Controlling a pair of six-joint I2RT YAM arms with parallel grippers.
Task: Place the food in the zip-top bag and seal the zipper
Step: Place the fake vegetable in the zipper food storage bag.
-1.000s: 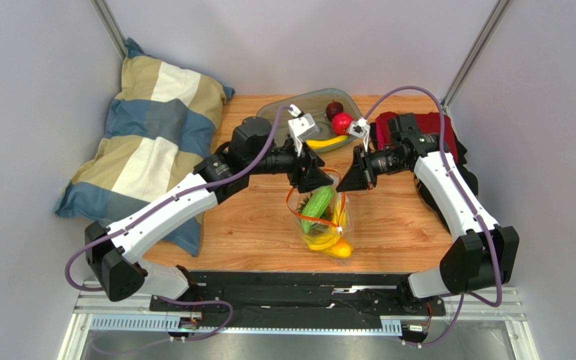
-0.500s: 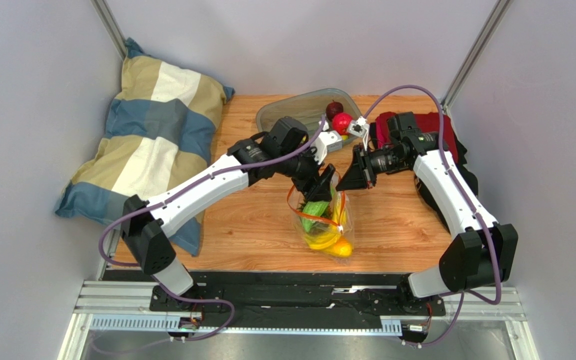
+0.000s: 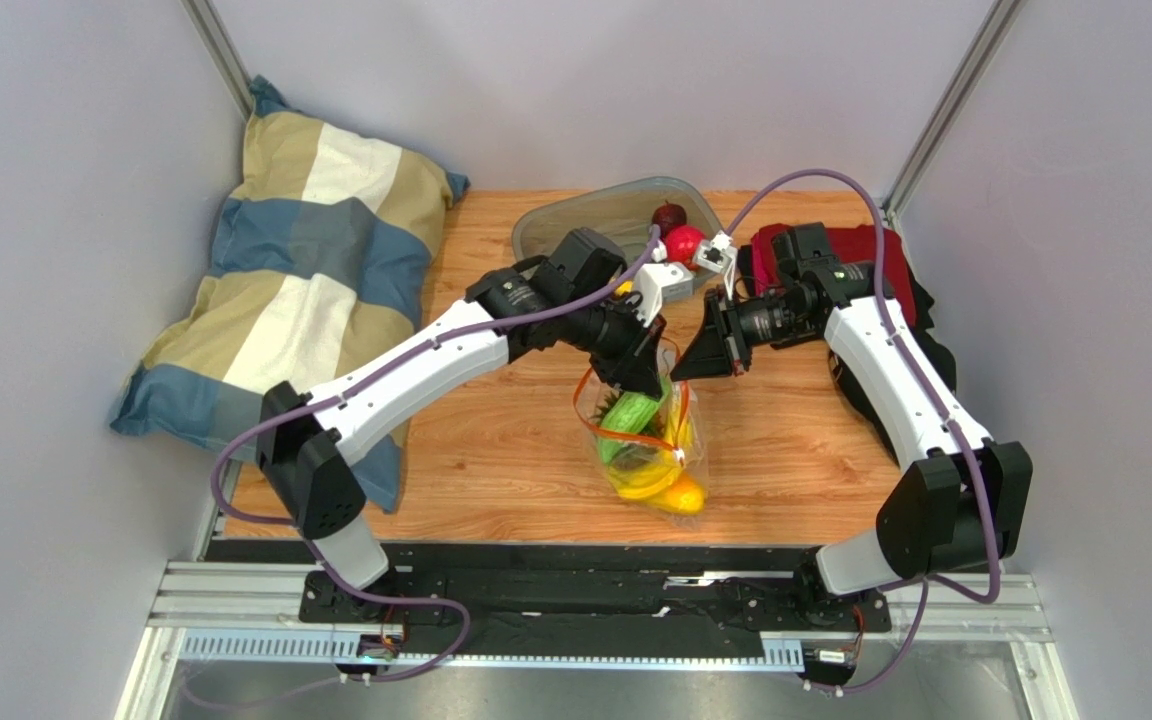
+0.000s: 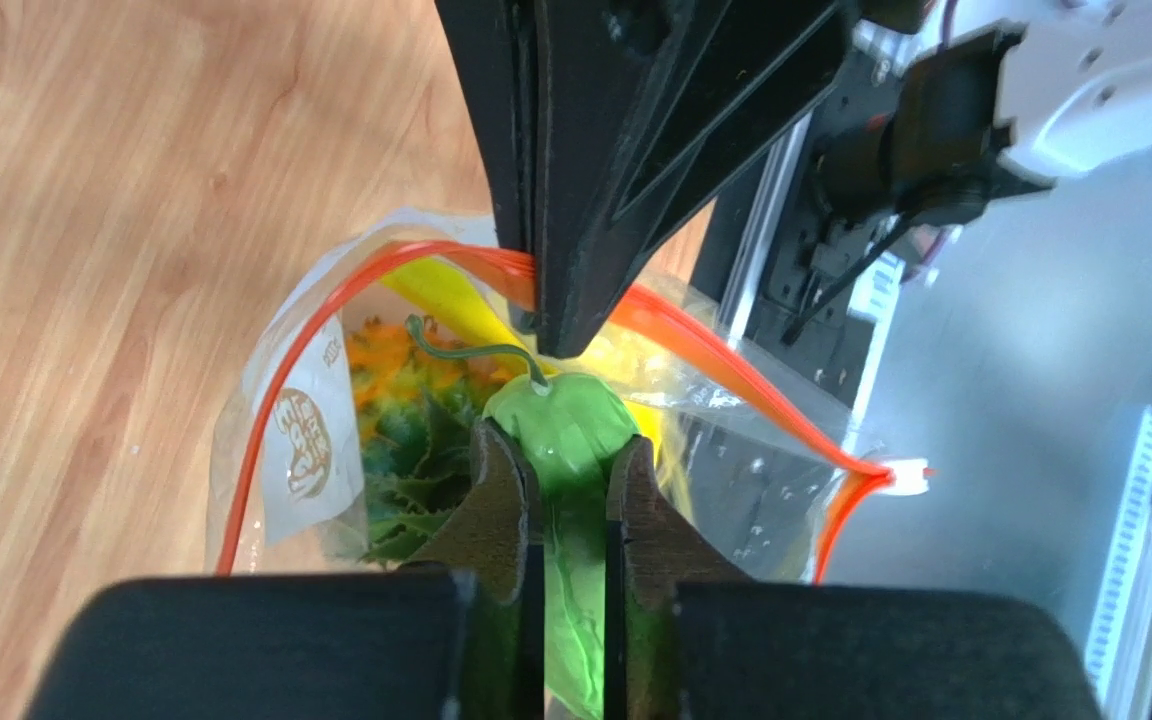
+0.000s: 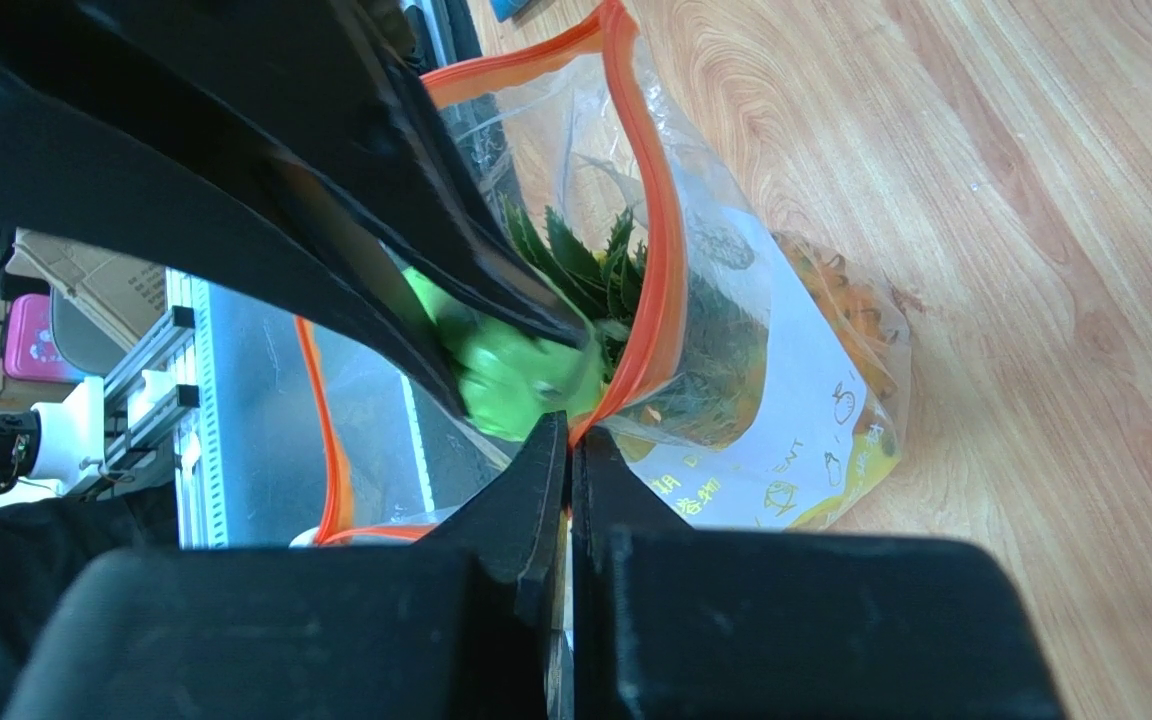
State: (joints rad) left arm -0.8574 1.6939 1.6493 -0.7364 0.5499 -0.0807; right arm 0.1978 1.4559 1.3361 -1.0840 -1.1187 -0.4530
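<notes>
The left arm (image 3: 402, 368) and right arm (image 3: 898, 390), bolted at the near edge of the wooden surface (image 3: 823, 435), wear white shells over black joints, each trailed by a purple cable (image 3: 800, 177) and ending in a black, wedge-fingered tool, the left claw (image 4: 570, 450) and right claw (image 5: 567, 435).

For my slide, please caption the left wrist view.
Left gripper holds the green cucumber at the mouth of the open zip-top bag; right gripper pinches the zipper.

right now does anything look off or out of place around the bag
Yes: the cucumber sticks up in the mouth of the bag, not fully inside, pinched by the left gripper. The zipper probably couldn't close over it like that. The right gripper pinches the rim. Nothing looks spilled or torn.
</notes>
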